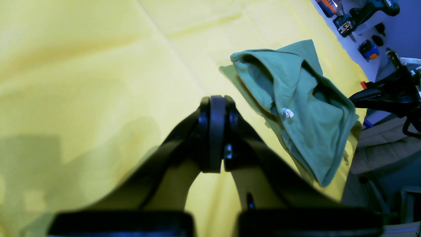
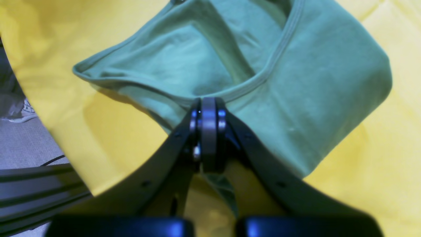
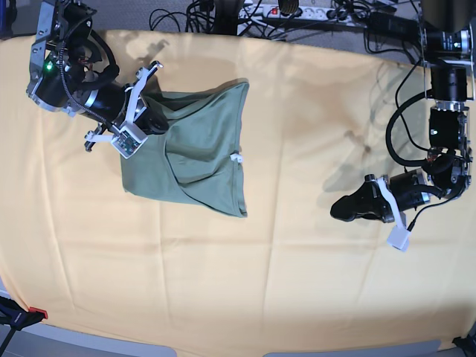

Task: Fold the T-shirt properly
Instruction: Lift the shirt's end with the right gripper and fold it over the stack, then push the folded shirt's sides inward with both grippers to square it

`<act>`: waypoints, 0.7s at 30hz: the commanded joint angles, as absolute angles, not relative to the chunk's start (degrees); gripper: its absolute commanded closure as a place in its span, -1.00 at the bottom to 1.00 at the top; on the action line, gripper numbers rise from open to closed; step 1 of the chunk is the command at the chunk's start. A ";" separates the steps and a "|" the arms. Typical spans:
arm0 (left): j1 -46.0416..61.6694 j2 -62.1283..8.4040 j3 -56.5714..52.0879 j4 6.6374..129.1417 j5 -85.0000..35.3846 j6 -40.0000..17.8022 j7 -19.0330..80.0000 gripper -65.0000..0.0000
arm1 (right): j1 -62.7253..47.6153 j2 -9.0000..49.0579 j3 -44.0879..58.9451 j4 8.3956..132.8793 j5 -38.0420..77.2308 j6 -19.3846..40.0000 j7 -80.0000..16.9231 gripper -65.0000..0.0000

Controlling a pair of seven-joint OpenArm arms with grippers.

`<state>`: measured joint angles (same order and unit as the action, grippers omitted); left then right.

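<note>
The sage-green T-shirt (image 3: 197,145) lies partly folded and rumpled on the orange-yellow cloth, left of centre in the base view, with its small white tag (image 3: 236,158) at its right edge. My right gripper (image 3: 158,119) is at the shirt's upper left edge. In the right wrist view it (image 2: 208,100) is shut on the T-shirt (image 2: 296,85) near the ribbed collar hem, with green cloth showing between the fingers. My left gripper (image 3: 336,210) is shut and empty over bare cloth far to the right. In the left wrist view it (image 1: 213,98) sits left of the shirt (image 1: 296,108).
The orange-yellow cloth (image 3: 297,282) covers the whole table. A power strip and cables (image 3: 290,11) lie along the back edge. A red clamp (image 3: 33,312) is at the front left corner. Power tools (image 1: 361,16) lie beyond the table edge.
</note>
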<state>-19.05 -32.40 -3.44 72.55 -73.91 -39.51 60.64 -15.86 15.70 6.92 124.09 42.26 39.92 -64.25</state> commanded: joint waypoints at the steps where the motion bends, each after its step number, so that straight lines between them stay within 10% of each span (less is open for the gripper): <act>1: -20.49 -33.34 -3.88 73.38 -75.24 -40.00 59.55 1.00 | -15.90 16.19 7.11 124.55 43.20 40.00 -62.24 1.00; 21: -21.32 -33.36 -3.88 73.38 -83.55 -40.00 62.74 1.00 | -14.22 16.47 -5.58 118.17 35.73 40.00 -60.14 1.00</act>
<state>-19.70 -32.40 -3.44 72.55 -81.65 -39.51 63.68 -14.96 16.08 -5.89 117.25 34.50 39.88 -61.49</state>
